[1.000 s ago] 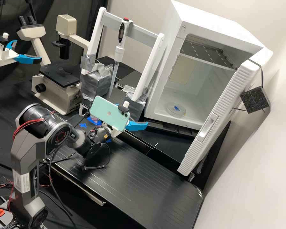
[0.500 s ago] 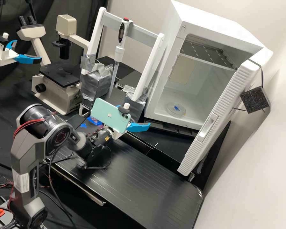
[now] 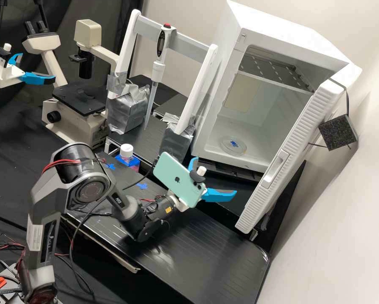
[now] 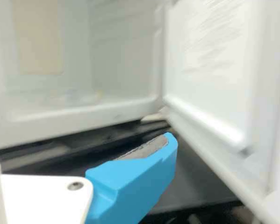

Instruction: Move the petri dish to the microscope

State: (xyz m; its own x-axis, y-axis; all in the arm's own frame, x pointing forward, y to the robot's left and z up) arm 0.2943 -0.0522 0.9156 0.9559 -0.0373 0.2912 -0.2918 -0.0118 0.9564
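Spread open, the gripper [image 3: 214, 177] stands in front of and below the white incubator's doorway, apart from the dish and with nothing between its fingers. In the wrist view the gripper [image 4: 80, 137] shows one blue finger with a grey pad plainly. The clear petri dish [image 3: 233, 145], marked with blue, lies flat on the floor inside the incubator; the dish [image 4: 72, 97] is blurred in the wrist view. At the back left stands the beige microscope [image 3: 73, 125] with its flat black stage [image 3: 80, 99].
The incubator [image 3: 206, 145] has its door [image 3: 288, 158] swung open on the right. Between microscope and incubator, a pipette [image 3: 158, 63] hangs in a white frame. A white-capped bottle [image 3: 126, 151] stands below it. Another blue-fingered gripper is at the far left.
The arm and its open gripper have moved right and down in the high view, away from the bottle, which has come into sight. The petri dish has stayed where it was.
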